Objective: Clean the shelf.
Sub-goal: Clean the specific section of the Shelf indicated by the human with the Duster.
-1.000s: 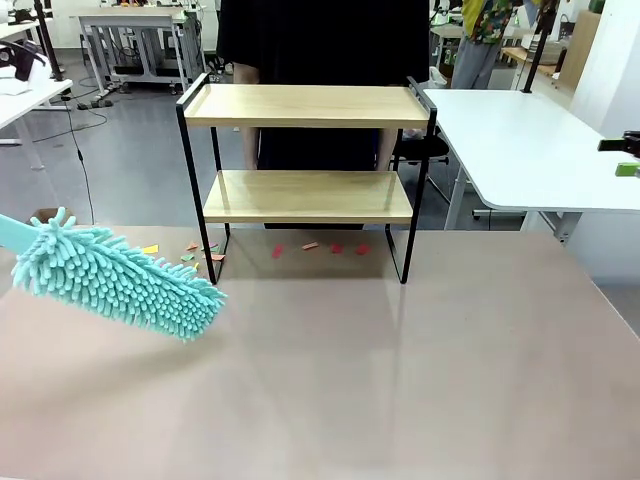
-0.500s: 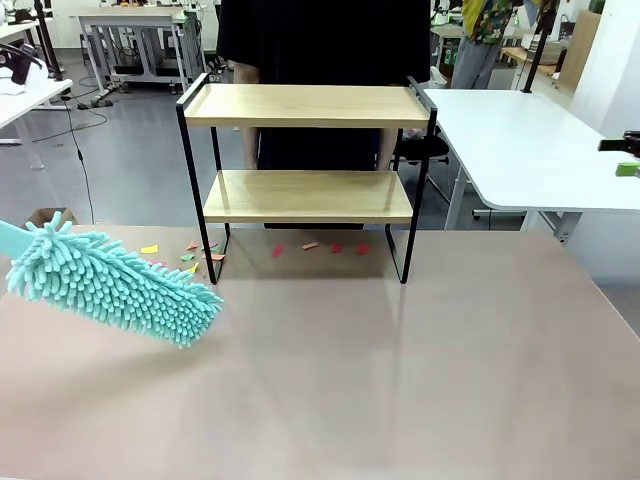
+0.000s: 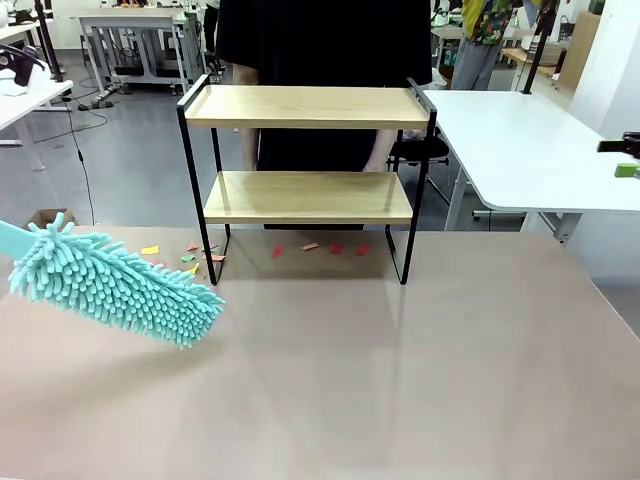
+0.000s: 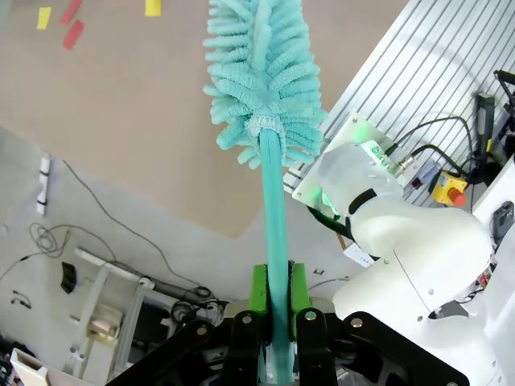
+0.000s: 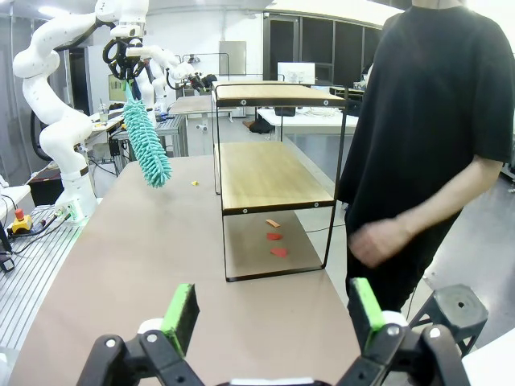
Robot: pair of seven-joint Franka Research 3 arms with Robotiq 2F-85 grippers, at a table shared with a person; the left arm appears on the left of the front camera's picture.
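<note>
Clamped tight, the left gripper (image 4: 276, 291) pinches the handle of the teal duster (image 4: 261, 72), whose fluffy head hangs over the near-left of the table (image 3: 420, 380). It has sunk slightly in the last second and has hardly travelled, so no fresh stroke looks started. The right gripper (image 5: 273, 312) is spread wide and empty. Farther off, coloured paper scraps (image 3: 335, 248) lie on the table under and left of the shelf (image 3: 305, 195), which stands at the far edge. Both its boards look bare. Behind it stands a person (image 3: 320, 40).
</note>
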